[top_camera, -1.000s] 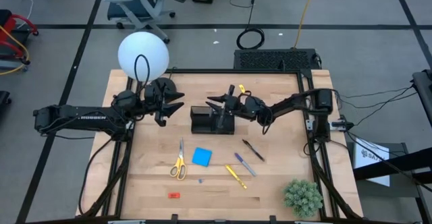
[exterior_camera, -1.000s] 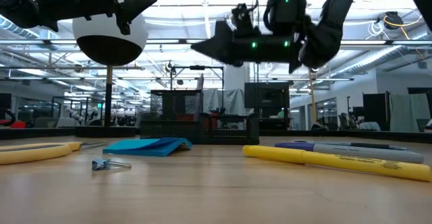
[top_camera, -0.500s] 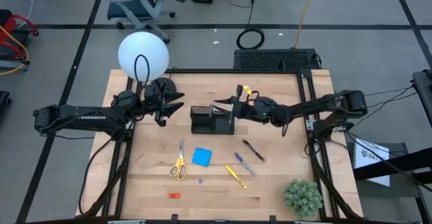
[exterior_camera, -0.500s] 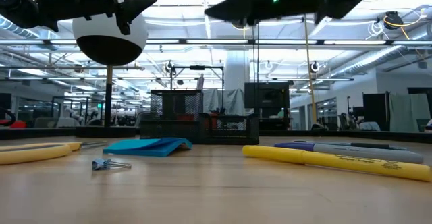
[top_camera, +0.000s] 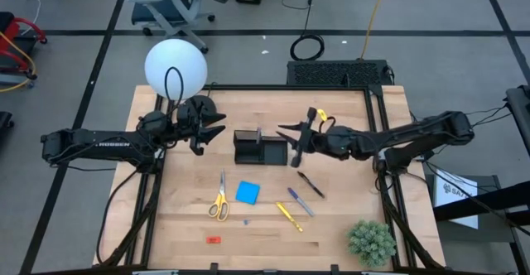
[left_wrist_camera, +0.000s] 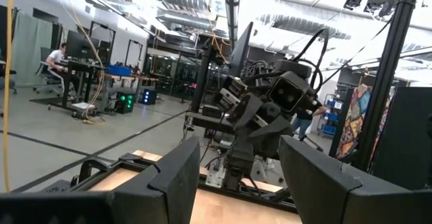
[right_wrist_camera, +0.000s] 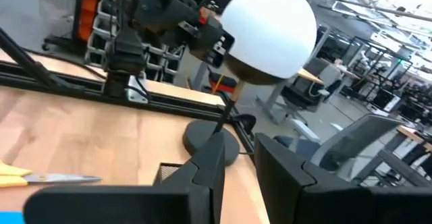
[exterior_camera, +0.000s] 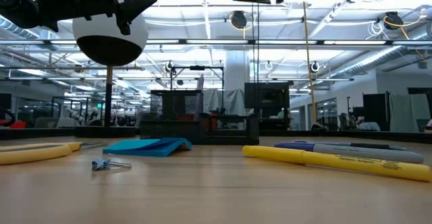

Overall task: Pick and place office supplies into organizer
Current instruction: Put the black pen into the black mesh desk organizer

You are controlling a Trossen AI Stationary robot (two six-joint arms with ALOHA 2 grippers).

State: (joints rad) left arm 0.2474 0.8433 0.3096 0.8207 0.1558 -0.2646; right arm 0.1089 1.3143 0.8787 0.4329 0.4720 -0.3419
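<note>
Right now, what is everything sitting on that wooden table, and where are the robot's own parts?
Black compartment organizer tray: one, black, table centre toward the back.
Yellow-handled scissors: one, yellow and metal, in front of the tray, to its left.
Square blue pad: one, bright blue, right of the scissors.
Black pen: one, black, right of the pad.
Purple-grey pen: one, in front of the black pen.
Yellow pen: one, yellow, nearest the front of the three.
Small red piece: one, red, front left.
Green plant ball: one, green, front right corner.
White globe lamp: one, white on a black base, back left.
Left gripper: open, left of the tray.
Right gripper: hovering at the tray's right end.
</note>
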